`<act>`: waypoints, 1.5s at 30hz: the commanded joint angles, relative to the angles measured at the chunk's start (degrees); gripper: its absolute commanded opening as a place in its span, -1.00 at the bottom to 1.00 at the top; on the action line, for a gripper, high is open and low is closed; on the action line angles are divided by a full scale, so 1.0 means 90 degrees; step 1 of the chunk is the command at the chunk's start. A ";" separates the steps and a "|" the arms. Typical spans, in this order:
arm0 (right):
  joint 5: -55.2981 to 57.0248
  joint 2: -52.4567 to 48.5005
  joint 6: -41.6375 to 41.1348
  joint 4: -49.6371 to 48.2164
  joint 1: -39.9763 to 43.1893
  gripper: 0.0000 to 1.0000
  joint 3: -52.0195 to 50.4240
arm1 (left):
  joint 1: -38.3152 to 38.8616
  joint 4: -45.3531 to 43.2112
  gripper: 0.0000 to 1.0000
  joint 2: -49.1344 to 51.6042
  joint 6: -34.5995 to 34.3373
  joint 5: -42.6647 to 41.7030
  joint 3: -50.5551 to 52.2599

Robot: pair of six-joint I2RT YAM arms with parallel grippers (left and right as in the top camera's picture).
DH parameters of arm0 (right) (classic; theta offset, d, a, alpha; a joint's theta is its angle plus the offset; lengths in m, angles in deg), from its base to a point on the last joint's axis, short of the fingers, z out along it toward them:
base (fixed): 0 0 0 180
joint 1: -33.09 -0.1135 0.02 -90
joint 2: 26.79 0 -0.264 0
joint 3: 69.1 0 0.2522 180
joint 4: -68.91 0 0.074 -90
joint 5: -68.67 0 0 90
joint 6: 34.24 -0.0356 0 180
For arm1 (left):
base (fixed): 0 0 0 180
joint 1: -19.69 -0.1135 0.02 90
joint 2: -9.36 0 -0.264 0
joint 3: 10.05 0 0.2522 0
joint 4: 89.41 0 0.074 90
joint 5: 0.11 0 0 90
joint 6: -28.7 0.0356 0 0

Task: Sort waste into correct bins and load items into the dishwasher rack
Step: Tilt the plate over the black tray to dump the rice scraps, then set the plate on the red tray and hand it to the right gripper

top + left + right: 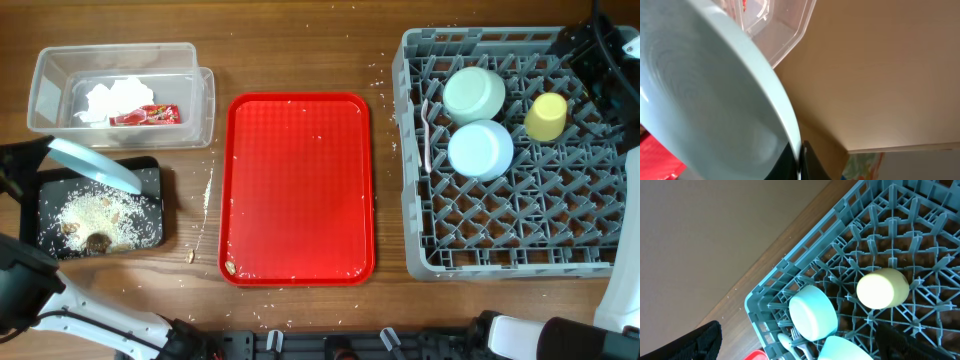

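Yellow cup (882, 288) lies beside the pale green bowl (812, 312) in the rack (812, 247)

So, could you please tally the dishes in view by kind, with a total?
Bowls: 2, pale green bowl and light blue bowl
Cups: 1, yellow cup
Forks: 1, white fork
Plates: 1, light blue plate
Spoons: 1, beside the fork
Total: 6
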 commanded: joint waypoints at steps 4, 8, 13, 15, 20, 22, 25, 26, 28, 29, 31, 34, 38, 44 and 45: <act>0.0109 -0.0058 -0.0041 -0.0015 0.0017 0.99 0.0027 | -0.0138 0.0073 -0.92 -0.0814 0.0209 0.0114 0.0219; 0.0109 -0.0058 -0.0044 -0.0015 0.0017 1.00 0.0027 | -0.0032 0.0061 -0.92 -0.1416 0.0204 0.0597 0.0270; 0.0109 -0.0058 -0.0041 -0.0015 0.0017 1.00 0.0027 | 0.0614 0.0068 -0.92 -0.1770 0.0010 0.1732 0.0289; 0.0109 -0.0058 -0.0041 -0.0015 0.0017 1.00 0.0027 | 0.1362 0.0066 -0.92 -0.2135 0.0012 0.1955 0.0391; 0.0109 -0.0058 -0.0046 -0.0015 0.0017 0.99 0.0027 | 0.4823 -0.0782 -0.92 -0.2735 -0.1270 0.3317 0.0427; 0.0109 -0.0058 -0.0044 -0.0015 0.0017 0.99 0.0027 | 0.6229 -0.1438 -0.92 -0.2735 -0.2356 0.4320 0.0430; 0.0109 -0.0061 -0.0041 -0.0015 0.0017 1.00 0.0027 | 0.8500 -0.2467 -0.92 -0.2511 -0.4282 0.7269 0.0432; 0.0109 -0.0058 -0.0041 -0.0015 0.0017 0.99 0.0027 | 0.8947 -0.2703 -0.92 -0.2356 -0.4316 0.7677 0.0432; 0.0109 -0.0058 -0.0044 -0.0015 0.0017 0.99 0.0027 | 0.9632 -0.3113 -0.92 -0.1909 -0.4367 0.7805 0.0432; 0.0109 -0.0061 -0.0044 -0.0015 0.0017 0.99 0.0027 | 0.9923 -0.3269 -0.92 -0.1625 -0.4452 0.7808 0.0432; -0.0180 -0.0058 -0.0143 0.0022 0.0017 0.99 0.0027 | 1.0304 -0.3439 -0.92 -0.1059 -0.4624 0.7827 0.0432; -0.1515 -0.0070 0.0044 0.0542 -0.0019 0.99 0.0017 | 1.0513 -0.3407 -0.60 -0.0090 -0.4830 0.7876 0.0432; -0.1804 -0.0216 0.0903 0.0406 -0.1132 0.82 0.0017 | 1.0193 -0.3128 0.57 -0.0228 -0.4823 0.8102 0.0238; -0.1304 -0.0750 0.1093 -0.0279 -0.3045 0.99 0.0017 | 0.8415 -0.2006 0.68 -0.1860 -0.5299 0.8454 -0.0032; -0.1285 -0.0848 0.1207 -0.0374 -0.3211 1.00 0.0017 | 0.7917 -0.1855 0.68 -0.2166 -0.5297 0.8454 -0.0032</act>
